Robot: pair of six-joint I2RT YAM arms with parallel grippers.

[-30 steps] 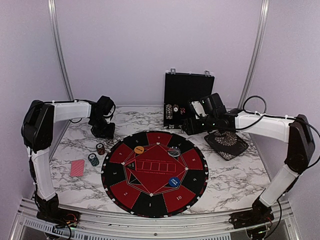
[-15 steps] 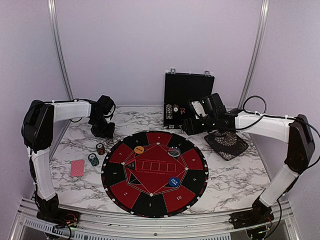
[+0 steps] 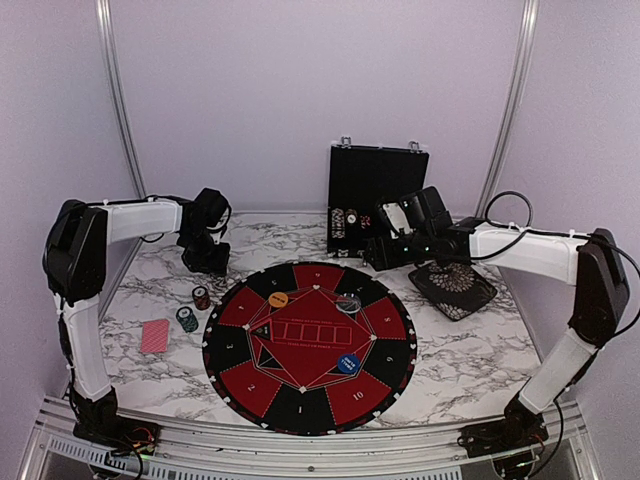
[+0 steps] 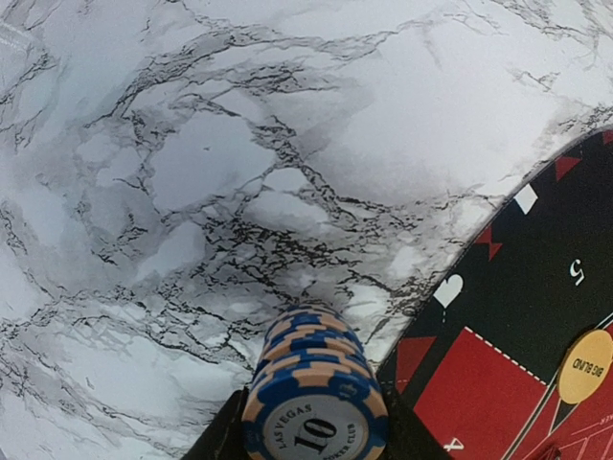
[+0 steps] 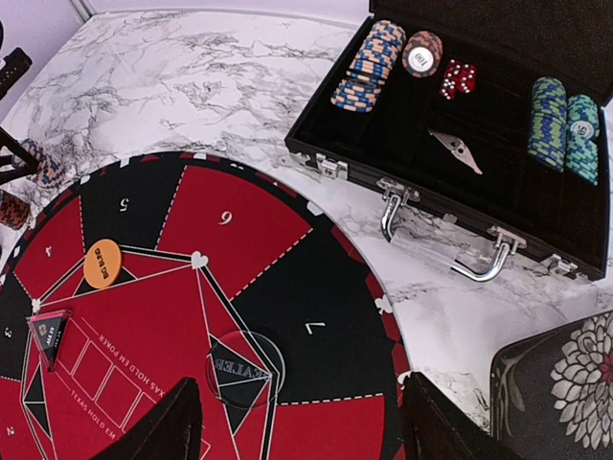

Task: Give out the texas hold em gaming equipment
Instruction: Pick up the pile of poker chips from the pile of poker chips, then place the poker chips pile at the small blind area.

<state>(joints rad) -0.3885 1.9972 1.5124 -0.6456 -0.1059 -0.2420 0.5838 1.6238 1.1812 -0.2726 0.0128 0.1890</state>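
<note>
**1. Left gripper** (image 4: 314, 436): your jaws are clamped on a blue-and-tan chip stack (image 4: 316, 369) whose top face reads "LAS VEGAS 10". A dark finger (image 4: 215, 441) shows beside the stack at the bottom centre of the left wrist view. Whether the stack rests on the marble or hangs over it cannot be told.

**2. Marble table** (image 4: 192, 144): it fills the upper left of that view, with the stack over it just off the rim of the round mat (image 4: 536, 268).

**3. Orange disc** (image 4: 584, 366): it lies on the mat at the right edge of the same view, apart from the held stack.

**4. Loose stacks, top view:** a red-striped chip stack (image 3: 201, 297) and a teal chip stack (image 3: 187, 319) stand on the marble near the mat's left rim. A red-backed card (image 3: 155, 336) lies further left.

**5. Right gripper** (image 5: 302, 431): your jaws stand apart with nothing between them. They hang over the mat's upper right part, and the clear disc (image 5: 244, 369) is just above them in the right wrist view.

**6. Blue disc** (image 3: 347, 364): it lies on the mat at lower right of centre in the top view.

**7. Black case** (image 5: 498, 153): it is open at the upper right of the right wrist view, beyond the mat. It holds a row of blue-and-tan chips (image 5: 369, 65), red dice (image 5: 457, 79) and teal stacks (image 5: 563, 125).

**8. Square dish** (image 5: 565, 383): it has a patterned face and sits at the lower right corner of that view.
</note>
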